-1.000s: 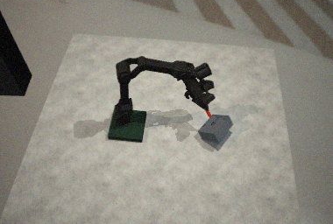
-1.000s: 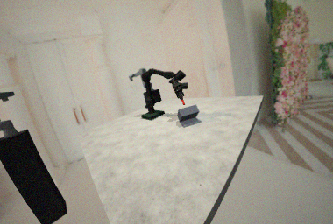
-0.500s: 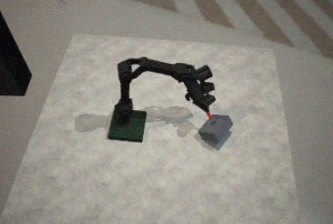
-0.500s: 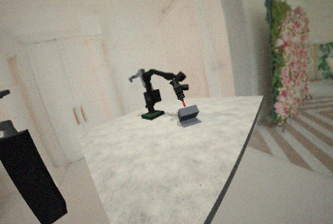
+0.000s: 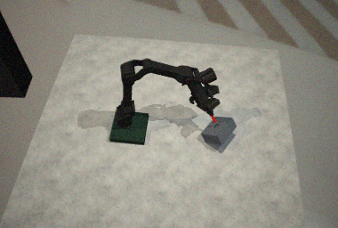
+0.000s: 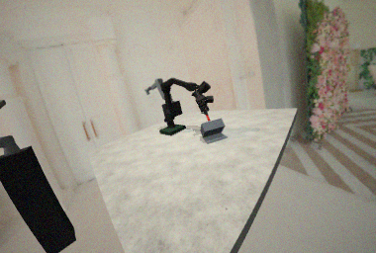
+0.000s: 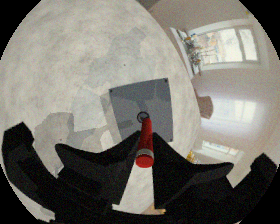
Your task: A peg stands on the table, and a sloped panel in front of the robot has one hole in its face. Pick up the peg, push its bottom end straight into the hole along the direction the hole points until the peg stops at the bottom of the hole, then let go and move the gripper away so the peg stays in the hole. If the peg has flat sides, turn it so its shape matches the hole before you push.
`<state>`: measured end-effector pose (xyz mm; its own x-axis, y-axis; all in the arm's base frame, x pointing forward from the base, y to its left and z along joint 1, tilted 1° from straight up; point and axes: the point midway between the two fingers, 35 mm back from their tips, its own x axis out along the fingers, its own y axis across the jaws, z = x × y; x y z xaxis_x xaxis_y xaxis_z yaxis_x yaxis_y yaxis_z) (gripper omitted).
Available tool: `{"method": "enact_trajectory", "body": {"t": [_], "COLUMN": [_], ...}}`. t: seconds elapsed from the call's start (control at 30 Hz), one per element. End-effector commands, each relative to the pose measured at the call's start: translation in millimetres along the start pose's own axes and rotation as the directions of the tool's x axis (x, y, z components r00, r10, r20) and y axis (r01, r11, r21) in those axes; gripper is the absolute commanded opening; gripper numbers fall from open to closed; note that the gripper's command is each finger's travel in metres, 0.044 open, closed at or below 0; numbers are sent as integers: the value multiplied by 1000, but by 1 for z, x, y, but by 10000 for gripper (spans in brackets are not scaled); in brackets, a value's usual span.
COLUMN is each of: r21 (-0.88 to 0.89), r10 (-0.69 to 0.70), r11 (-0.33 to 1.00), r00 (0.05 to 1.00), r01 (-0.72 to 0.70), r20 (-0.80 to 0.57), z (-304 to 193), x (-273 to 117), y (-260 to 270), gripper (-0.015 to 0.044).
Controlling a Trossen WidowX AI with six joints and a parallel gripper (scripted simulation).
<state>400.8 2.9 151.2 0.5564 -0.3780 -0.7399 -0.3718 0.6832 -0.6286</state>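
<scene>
The red round peg (image 5: 213, 119) (image 6: 208, 119) (image 7: 146, 142) is held tilted, with a light grey band near its upper end in the wrist view. My gripper (image 5: 212, 113) (image 6: 206, 114) (image 7: 145, 135) is shut on it, just above the grey-blue sloped panel (image 5: 228, 126) (image 6: 213, 128) (image 7: 128, 100). The dark-rimmed round hole (image 7: 143, 117) is in the middle of the panel's face. The peg's bottom end overlaps the lower right of the hole's rim in the wrist view. Whether the tip touches the panel or is inside the hole cannot be told.
The arm stands on a green base plate (image 5: 138, 129) (image 6: 172, 129) on the pale mottled table (image 5: 147, 183) (image 6: 198, 178). The panel block has a thin grey foot on the table. A black block (image 5: 11, 67) (image 6: 37, 203) stands off the table to the left.
</scene>
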Motion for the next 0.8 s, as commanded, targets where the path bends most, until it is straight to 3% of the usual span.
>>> {"method": "enact_trajectory", "body": {"t": [0.0, 0.77], "r21": [-11, -3], "r10": [11, 2], "r11": [1000, 1000], "r00": [1000, 1000], "r01": [-11, -2], "r20": [-8, -3], "z": [-1, -1], "x": [8, 16], "y": [3, 3], "gripper": [0, 0]}}
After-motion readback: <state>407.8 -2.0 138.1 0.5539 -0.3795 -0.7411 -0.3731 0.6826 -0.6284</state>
